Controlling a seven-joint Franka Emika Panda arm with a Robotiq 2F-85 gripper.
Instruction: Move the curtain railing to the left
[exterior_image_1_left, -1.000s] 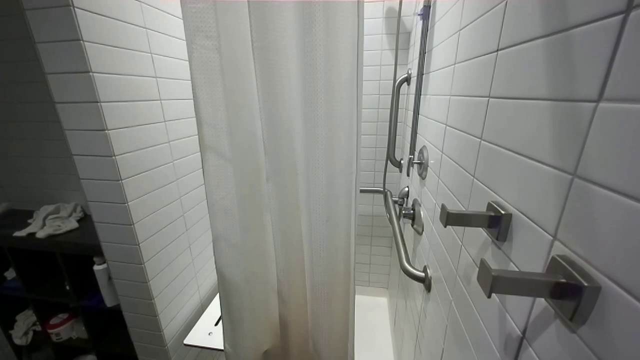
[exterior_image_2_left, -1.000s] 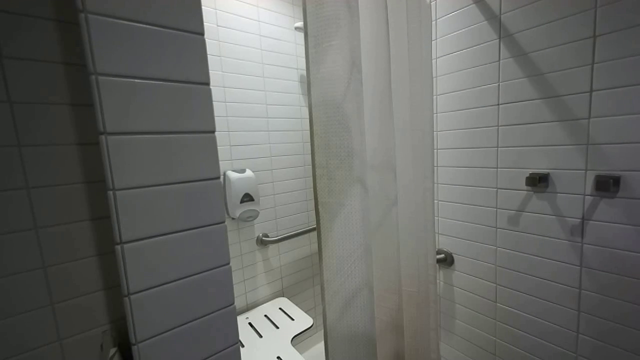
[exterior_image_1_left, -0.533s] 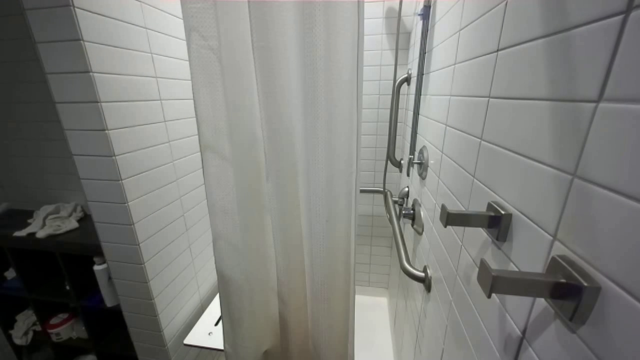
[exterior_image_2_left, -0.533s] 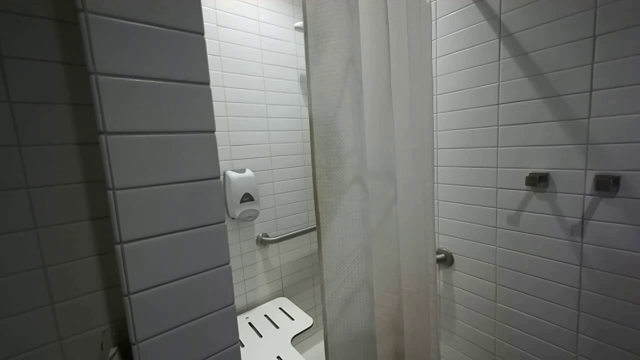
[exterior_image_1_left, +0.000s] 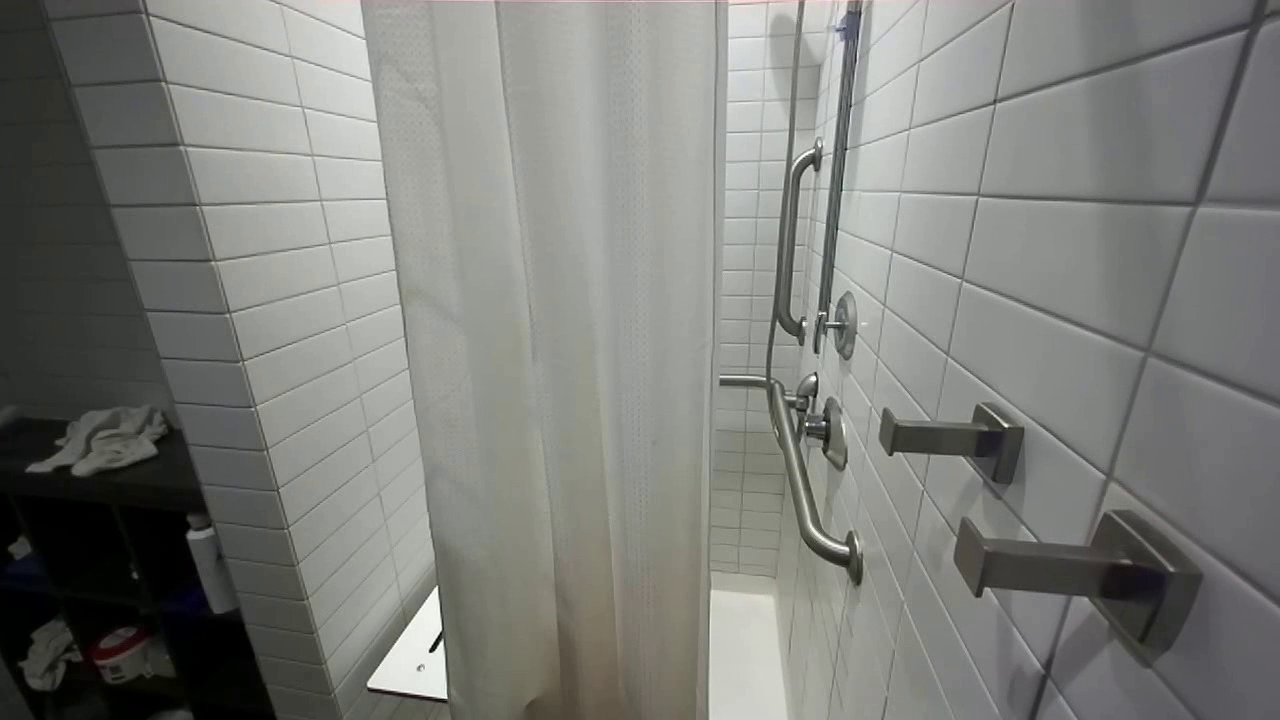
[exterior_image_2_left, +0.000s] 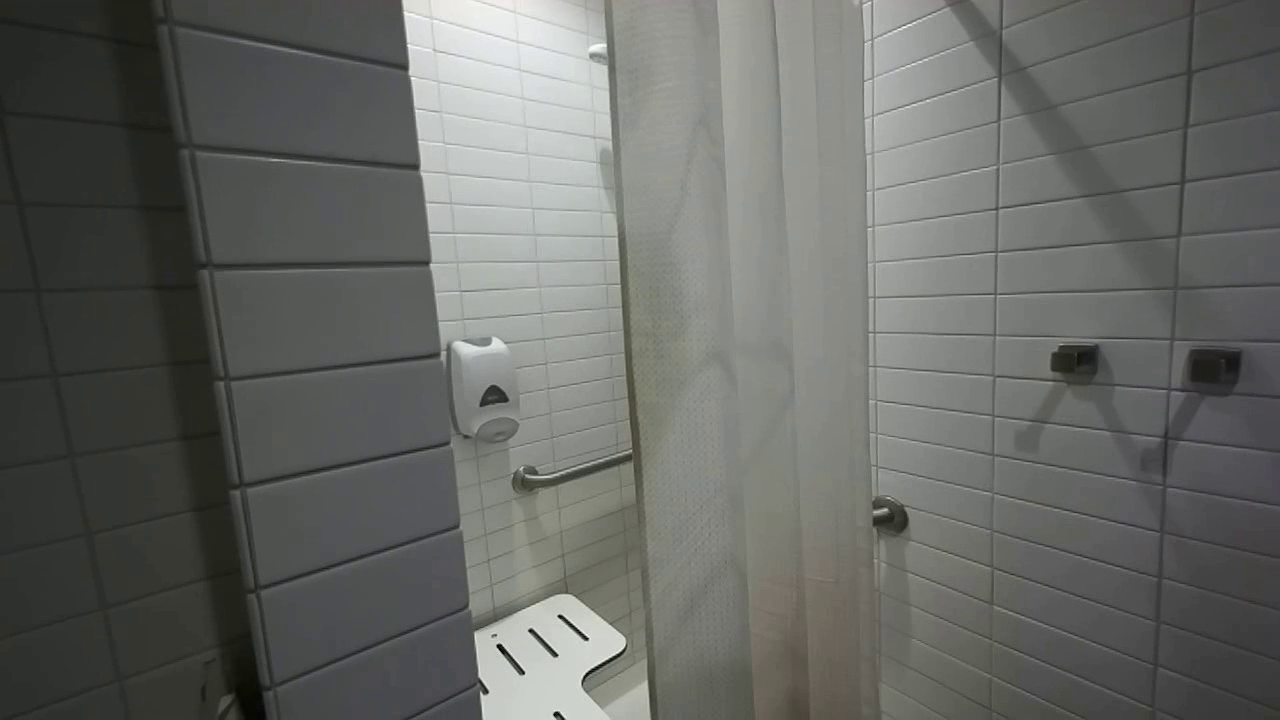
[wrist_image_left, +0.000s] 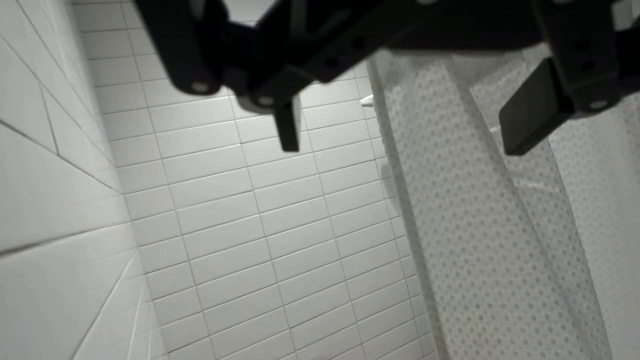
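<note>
The curtain railing (exterior_image_1_left: 580, 350) is a tall off-white curtain with vertical folds and brownish staining low down. It hangs across the shower opening in both exterior views and is taller than the picture (exterior_image_2_left: 760, 350). In the wrist view the curtain (wrist_image_left: 480, 260) fills the right side, with its hanging edge slanting down near the middle. My gripper (wrist_image_left: 403, 146) comes in from the top of the wrist view. Its black fingers (wrist_image_left: 530, 110) stand wide apart, one over the tiles and one over the curtain. The curtain's edge shows between them, not gripped. The gripper shows in neither exterior view.
A tiled partition wall (exterior_image_2_left: 330, 400) stands left of the opening. Behind it are a white slatted bench (exterior_image_2_left: 545, 660) and a soap dispenser (exterior_image_2_left: 485, 390). Metal grab bars (exterior_image_1_left: 808, 510) and hooks (exterior_image_1_left: 1060, 570) stick out of the right wall. A dark shelf (exterior_image_1_left: 100, 490) stands far left.
The curtain hangs in the same place in both exterior views. The faint shadow on it in an exterior view has changed shape slightly.
</note>
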